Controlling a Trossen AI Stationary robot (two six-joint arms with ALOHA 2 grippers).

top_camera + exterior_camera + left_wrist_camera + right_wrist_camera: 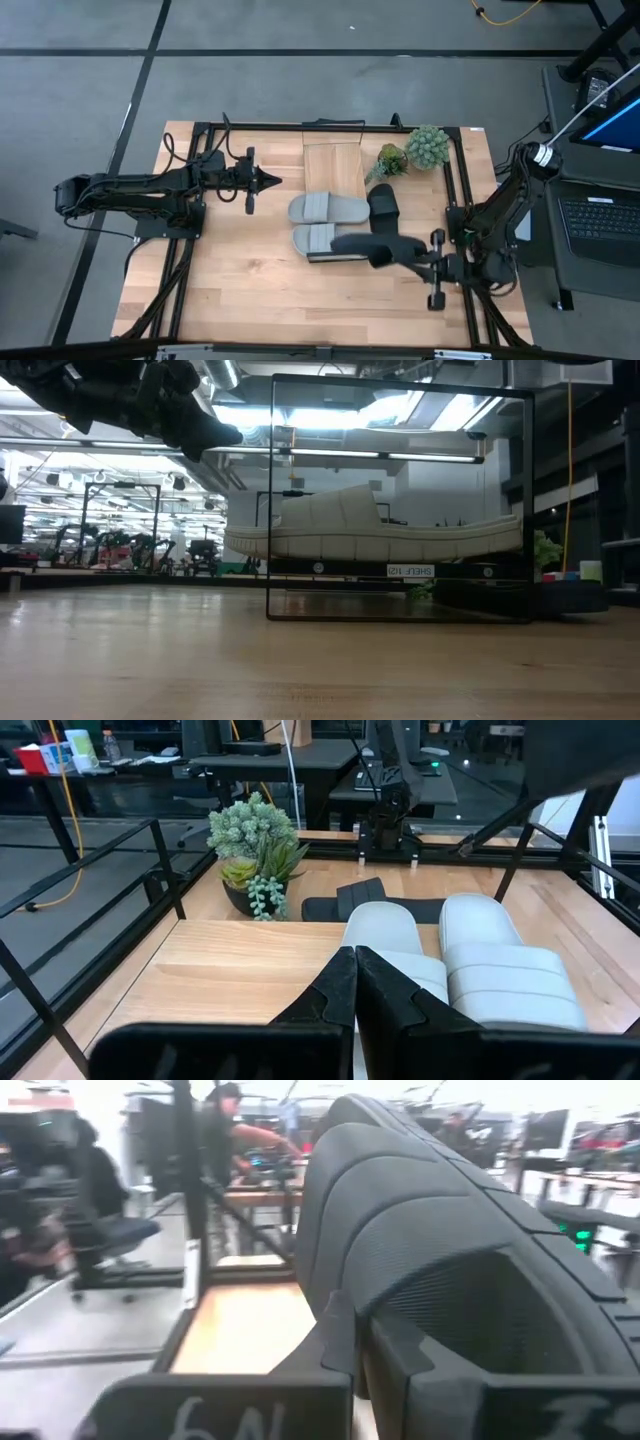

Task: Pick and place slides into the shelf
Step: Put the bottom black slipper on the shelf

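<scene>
We are carrying a black slide [365, 245] clenched in the right gripper [398, 255], long axis pointing left; the shelf [334, 165] is lying farther back and leftward; the left gripper [268, 181] is waiting clenched, empty, left of the shelf.

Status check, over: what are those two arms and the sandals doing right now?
Right pincer shut on black slide, raised. Left pincer shut, empty, waiting by shelf. Two grey slides on shelf, another black slide on table; plant beside shelf.
</scene>
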